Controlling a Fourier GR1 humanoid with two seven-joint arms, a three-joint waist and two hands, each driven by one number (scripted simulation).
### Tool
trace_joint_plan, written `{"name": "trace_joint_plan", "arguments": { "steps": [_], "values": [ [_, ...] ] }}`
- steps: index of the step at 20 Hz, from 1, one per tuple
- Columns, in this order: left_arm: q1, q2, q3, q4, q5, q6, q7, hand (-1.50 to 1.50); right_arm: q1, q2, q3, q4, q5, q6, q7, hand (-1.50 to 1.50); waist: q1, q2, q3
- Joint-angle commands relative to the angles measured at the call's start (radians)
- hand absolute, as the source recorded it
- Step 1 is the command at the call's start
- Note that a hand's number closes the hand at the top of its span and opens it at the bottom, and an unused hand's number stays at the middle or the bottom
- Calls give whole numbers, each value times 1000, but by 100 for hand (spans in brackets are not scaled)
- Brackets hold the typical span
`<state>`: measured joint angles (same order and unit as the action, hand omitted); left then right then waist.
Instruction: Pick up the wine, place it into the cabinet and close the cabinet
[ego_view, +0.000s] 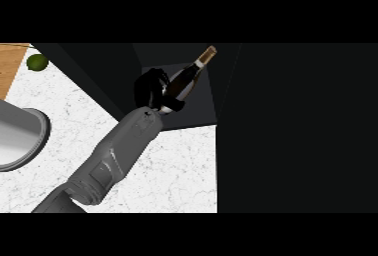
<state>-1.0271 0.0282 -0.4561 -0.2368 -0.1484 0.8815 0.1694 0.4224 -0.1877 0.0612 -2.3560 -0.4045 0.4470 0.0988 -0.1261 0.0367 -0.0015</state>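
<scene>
One left hand (150, 86) round wine (186, 79) — tilted

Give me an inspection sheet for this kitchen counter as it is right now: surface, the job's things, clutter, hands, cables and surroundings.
Surface: white marbled counter.
Job's things: wine bottle tilted, neck toward the upper right, held in the opening of the dark cabinet; the cabinet is not yet closed.
Clutter: green lime beside a wooden board at upper left; grey round pot at the left edge.
Hands: left hand curled round the wine bottle's lower part; right hand not in view.
Cables: nothing seen.
Surroundings: a large dark panel fills the view's right side; what it is cannot be told.
</scene>
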Motion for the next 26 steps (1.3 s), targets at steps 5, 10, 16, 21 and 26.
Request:
{"name": "trace_joint_plan", "arguments": {
  "steps": [5,10,16,21,26],
  "values": [
    [-117,-27,1,78,-19,45,-11,-150,0,-10,-20,-23,-60,14,-6,-150,2,3,0],
    [-81,-28,-17,105,-19,41,11,-150,22,-18,-8,-75,-73,1,25,-150,-4,-1,-1],
    [-86,-28,-3,97,0,36,3,-150,11,-28,-19,-65,-86,-8,38,-150,-9,3,-2],
    [-53,-28,47,-8,55,38,-119,-150,29,-34,4,-90,-94,-9,53,-150,10,-4,-3],
    [10,-28,121,-73,130,36,-264,-150,61,-34,-6,-107,-97,-17,46,-150,28,-11,-2]
  ]
}}
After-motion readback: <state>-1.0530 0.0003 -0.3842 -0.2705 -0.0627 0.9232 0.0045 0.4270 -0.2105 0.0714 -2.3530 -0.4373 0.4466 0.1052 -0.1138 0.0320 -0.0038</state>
